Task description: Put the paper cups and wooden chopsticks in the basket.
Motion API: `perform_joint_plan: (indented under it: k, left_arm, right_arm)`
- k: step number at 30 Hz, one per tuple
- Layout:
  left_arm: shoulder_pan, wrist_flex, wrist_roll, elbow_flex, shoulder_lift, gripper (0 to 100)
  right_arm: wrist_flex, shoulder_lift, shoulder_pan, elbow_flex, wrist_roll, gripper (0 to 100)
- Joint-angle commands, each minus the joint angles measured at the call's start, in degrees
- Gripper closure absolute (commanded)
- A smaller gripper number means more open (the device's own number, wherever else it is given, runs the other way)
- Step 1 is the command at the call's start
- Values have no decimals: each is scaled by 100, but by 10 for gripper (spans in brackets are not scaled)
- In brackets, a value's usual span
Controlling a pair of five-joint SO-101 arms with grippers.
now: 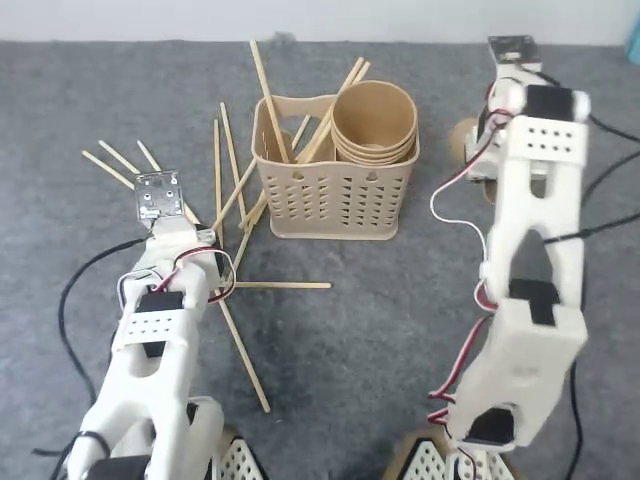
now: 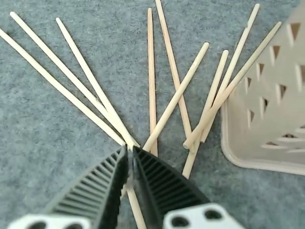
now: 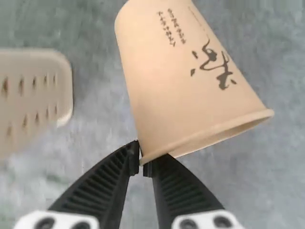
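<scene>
- Left gripper [image 2: 129, 158]: jaws closed on one chopstick [image 2: 113, 128], among loose chopsticks [image 1: 280, 285] fanned over the left side of the counter [image 1: 380, 320].
- Basket [image 1: 335, 205]: mid-counter, holding stacked cups [image 1: 375, 120] and leaning chopsticks [image 1: 270, 100].
- Right gripper [image 3: 141, 160]: toward the far right corner, jaws pinching the rim of a tilted paper cup [image 3: 190, 81] beside the basket.

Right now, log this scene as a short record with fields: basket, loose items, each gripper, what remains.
basket: beige slotted basket, holding stacked paper cups and a few wooden chopsticks
loose chopsticks: scattered on the grey carpet beside the basket, on the left arm's side
left gripper: shut on one chopstick
right gripper: shut on the rim of a paper cup, outside the basket
remaining: held cup and loose chopsticks not yet in the basket
</scene>
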Motion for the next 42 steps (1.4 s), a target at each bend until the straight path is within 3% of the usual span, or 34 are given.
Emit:
perform_joint_plan:
  k: [1,8,16,23,32,39,42]
  left_arm:
    - [18,-185,-62,-242,-26,987]
    - [18,-185,-62,-233,-26,987]
    - [18,-185,-70,-224,-26,987]
    - [18,-185,-70,-224,-26,987]
    - [18,-185,-70,-224,-26,987]
    - [18,-185,-70,-224,-26,987]
    - [18,-185,-70,-224,-26,987]
  right_arm:
    - [391,-945,312,220,615,990]
    - [391,-2273,892,1512,2462,991]
    - [400,-3354,910,3543,4343,991]
    - [400,-3160,813,3807,4413,990]
    - [382,-2941,-198,3982,4396,983]
    - [365,-3837,-1086,3947,3701,797]
    - [365,-4549,-1376,3947,3490,770]
